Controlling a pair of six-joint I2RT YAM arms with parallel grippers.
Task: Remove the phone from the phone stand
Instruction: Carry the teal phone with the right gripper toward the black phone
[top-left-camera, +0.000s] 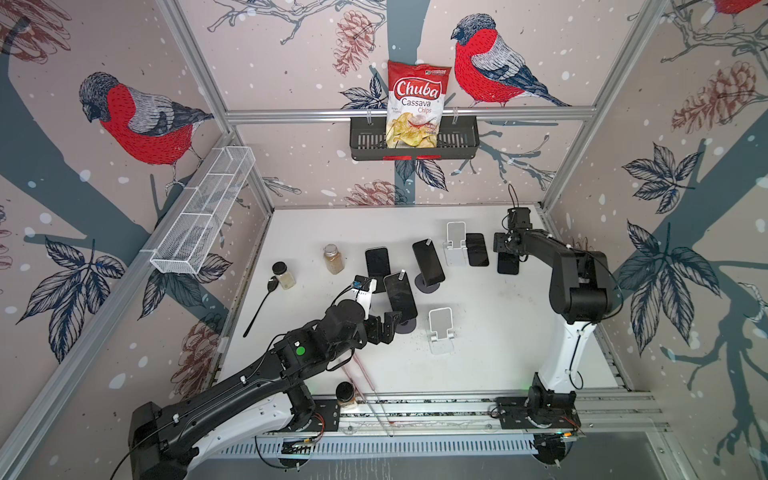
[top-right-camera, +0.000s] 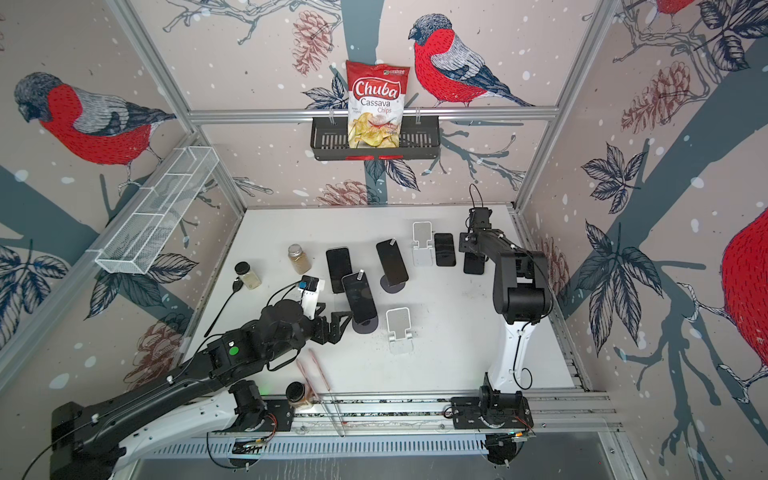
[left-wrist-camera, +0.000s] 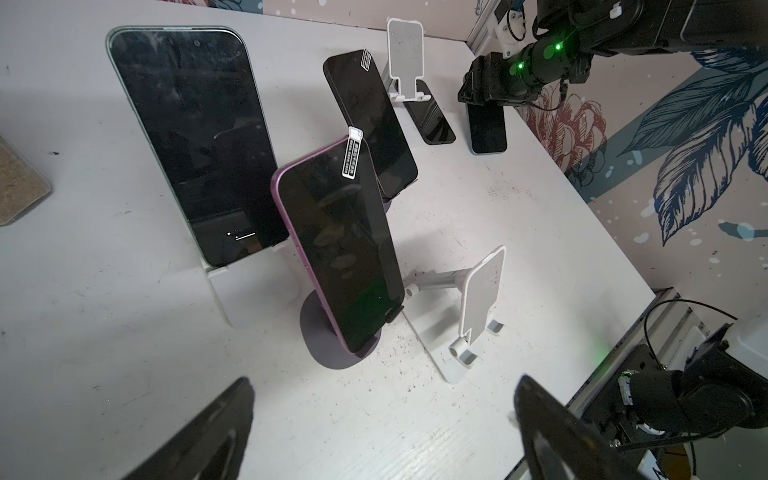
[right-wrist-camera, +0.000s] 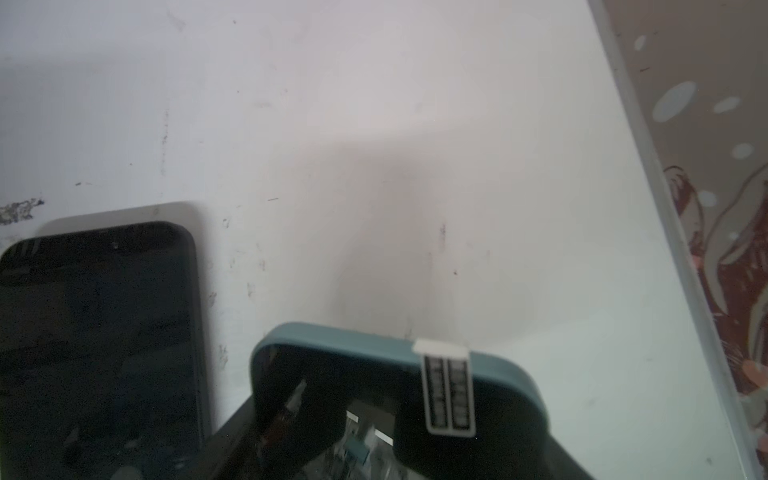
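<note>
1. White table (top-left-camera: 498, 353), with an empty white stand (top-left-camera: 440, 330) near its middle: landmark for every place below.
2. Left gripper (left-wrist-camera: 384, 386): left of the empty white stand in both top views, well above the table. Stands with jaws spread wide. Holds nothing and touches nothing; both black fingers (left-wrist-camera: 224, 428) bare in the left wrist view.
3. Right gripper (top-left-camera: 507, 247): well beyond the empty white stand and to its right in both top views, close to the side wall. Sits partly closed and grips a teal-edged phone (right-wrist-camera: 374, 395), seated between the dark fingers in the right wrist view.
4. Purple phone (left-wrist-camera: 340, 249): just left of the empty white stand, not touching it. Leans back, screen up, on a round dark stand (left-wrist-camera: 320, 345). Faces the left gripper's gap head-on, yet lies apart from both fingers, outside the jaws.
5. Teal-edged phone, inside the right gripper's jaws: off every stand, beyond and right of the empty white stand. Cannot tell whether its lower end meets the table.
6. Flat black phone (top-left-camera: 476, 249): beyond the empty white stand, lying on the table just left of the right gripper.
7. White sticker tab (right-wrist-camera: 449, 386): folded over the top edge of the teal-edged phone.
</note>
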